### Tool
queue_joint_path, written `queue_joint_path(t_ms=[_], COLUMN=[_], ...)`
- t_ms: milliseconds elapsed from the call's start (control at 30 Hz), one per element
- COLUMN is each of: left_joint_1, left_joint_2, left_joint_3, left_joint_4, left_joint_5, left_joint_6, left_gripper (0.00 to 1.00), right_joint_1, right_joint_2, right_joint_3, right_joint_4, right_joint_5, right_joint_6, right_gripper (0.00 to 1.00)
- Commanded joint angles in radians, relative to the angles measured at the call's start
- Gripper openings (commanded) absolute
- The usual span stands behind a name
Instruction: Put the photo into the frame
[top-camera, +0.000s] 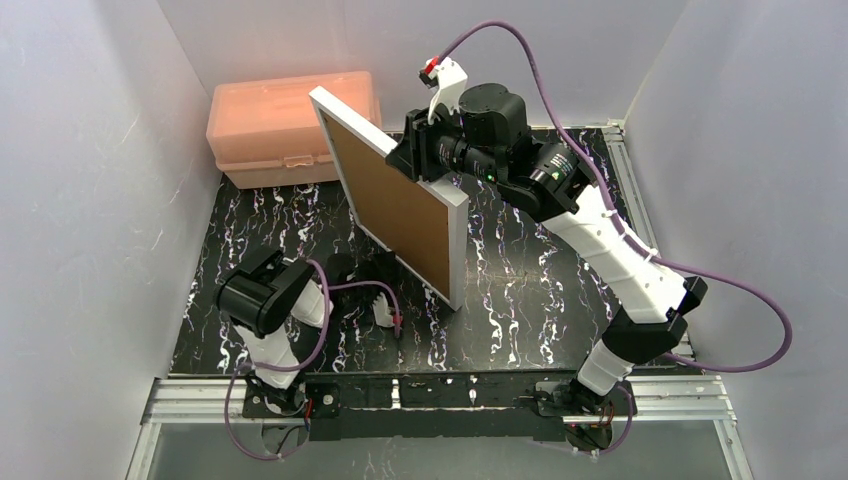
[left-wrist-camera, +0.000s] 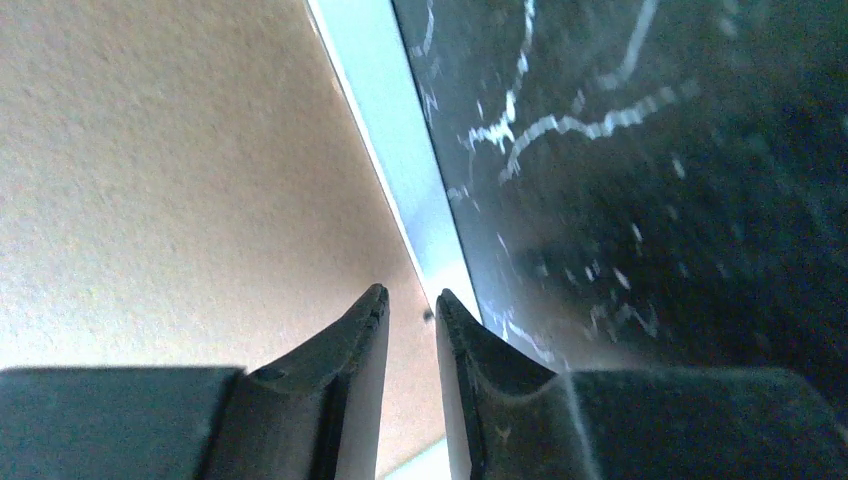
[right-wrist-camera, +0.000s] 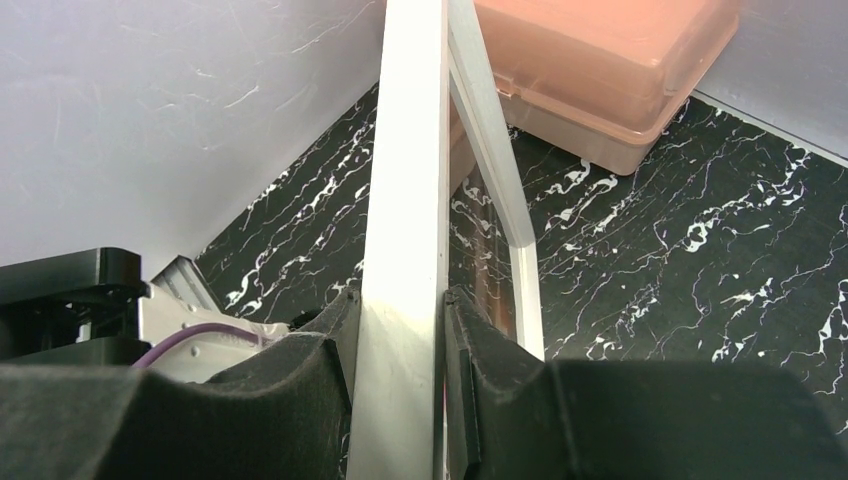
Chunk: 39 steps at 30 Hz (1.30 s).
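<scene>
Right jaws: clenching on the upper edge of the frame (right-wrist-camera: 405, 200), one finger on each face, holding it up on edge.
Frame: standing steeply tilted over the worktop (top-camera: 540, 290), lowest corner down near the left arm; touching the worktop or hanging just above it, cannot tell.
Backing (top-camera: 395, 205): sitting inside the white rim and facing the left arm; judging by this, being presented so the back can be reached and worked on.
Front face: turning away toward the far right, well apart from the box (top-camera: 285, 125) at the far left corner.
Left jaws: hovering right at the backing, close to its white rim, tips nearly together with a slim gap showing; pinching anything or not, cannot tell.
Photo: not showing in any view; possibly lying behind the backing, cannot tell.
Step in hand: judging by the layout, tending to the back of the frame, either seating the backing or checking it.
Risk: frame pivoting in its single edge grip if pushed hard from the left side.
</scene>
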Motion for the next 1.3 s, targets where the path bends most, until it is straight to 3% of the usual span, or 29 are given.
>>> queue_joint_path(t_ms=[0, 100, 167, 267, 367, 467, 600, 767, 1067, 1267], left_joint_1=[-0.002, -0.003, -0.004, -0.008, -0.019, -0.019, -0.018, -0.018, -0.019, -0.021], left_joint_2=[-0.110, -0.310, -0.595, -0.933, -1.068, -1.092, -1.129, -1.257, -1.213, -1.230], left_joint_3=[-0.090, -0.173, -0.190, -0.070, 0.000, 0.113, 0.227, 0.241, 0.326, 0.295], left_joint_4=[-0.003, -0.156, -0.478, -1.046, -1.217, -1.382, -1.494, -1.628, -1.664, -1.651], left_joint_5=[-0.142, -0.123, -0.095, -0.030, -0.037, -0.086, -0.143, -0.103, -0.067, -0.063], left_joint_6=[0.004, -0.058, -0.086, -0.227, -0.365, -0.457, -0.603, -0.613, -0.685, -0.660], left_gripper=[0.24, 0.22, 0.14, 0.07, 0.04, 0.02, 0.02, 0.02, 0.04, 0.05], right_joint_1=[0.009, 0.014, 0.029, 0.062, 0.103, 0.142, 0.197, 0.276, 0.349, 0.374], right_joint_2=[0.013, 0.009, 0.002, -0.013, -0.021, -0.021, -0.030, -0.028, -0.066, -0.112], right_joint_3=[-0.008, -0.025, -0.049, -0.097, -0.145, -0.183, -0.241, -0.282, -0.439, -0.582], right_joint_4=[0.006, 0.013, 0.027, 0.054, 0.070, 0.085, 0.112, 0.094, 0.137, 0.200], right_joint_5=[-0.059, -0.074, -0.092, -0.077, -0.057, -0.029, 0.010, 0.087, 0.123, 0.105], right_joint_6=[-0.005, 0.001, 0.009, 0.024, 0.030, 0.035, 0.037, 0.011, 0.040, 0.101], right_gripper=[0.01, 0.01, 0.01, 0.01, 0.01, 0.01, 0.01, 0.01, 0.01, 0.01])
